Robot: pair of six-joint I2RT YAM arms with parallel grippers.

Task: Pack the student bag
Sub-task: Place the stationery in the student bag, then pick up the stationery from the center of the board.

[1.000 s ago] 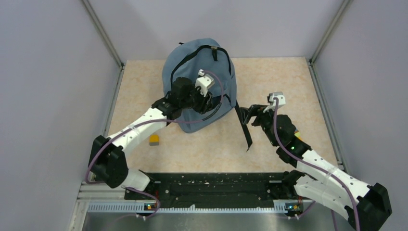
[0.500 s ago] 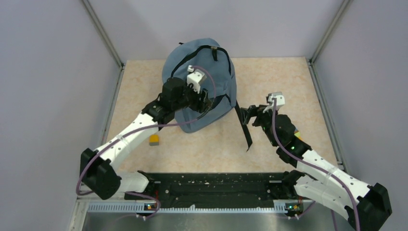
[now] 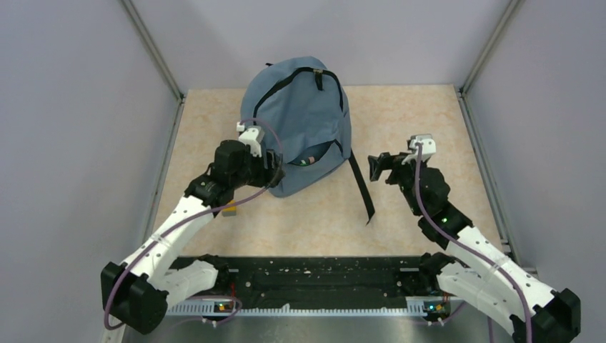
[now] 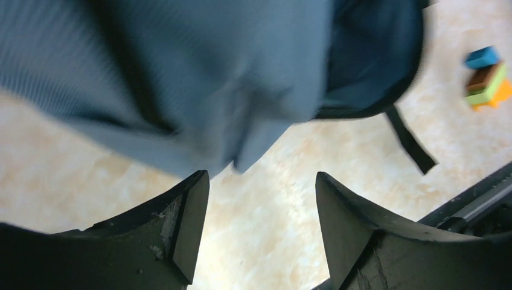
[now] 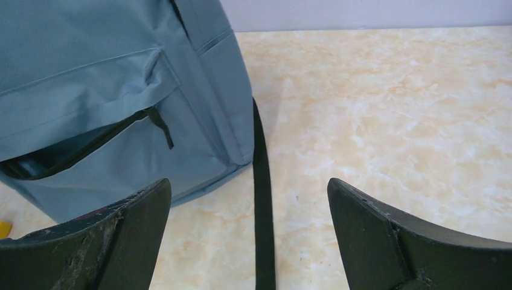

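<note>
Hovering beside the student bag (image 3: 304, 107), left claw (image 3: 276, 166) and right claw (image 3: 376, 166) both gape empty; best next grab pins the front pocket (image 3: 314, 153) mouth wide.

Top camera looks steeply down from the near edge, taking it all in; both wrist cameras sit low and close, and all three share the student bag (image 3: 300, 121).

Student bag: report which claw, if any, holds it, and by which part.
Neither. The left claw and right claw are both open and empty; the student bag lies free on the table, beyond their fingertips.
</note>
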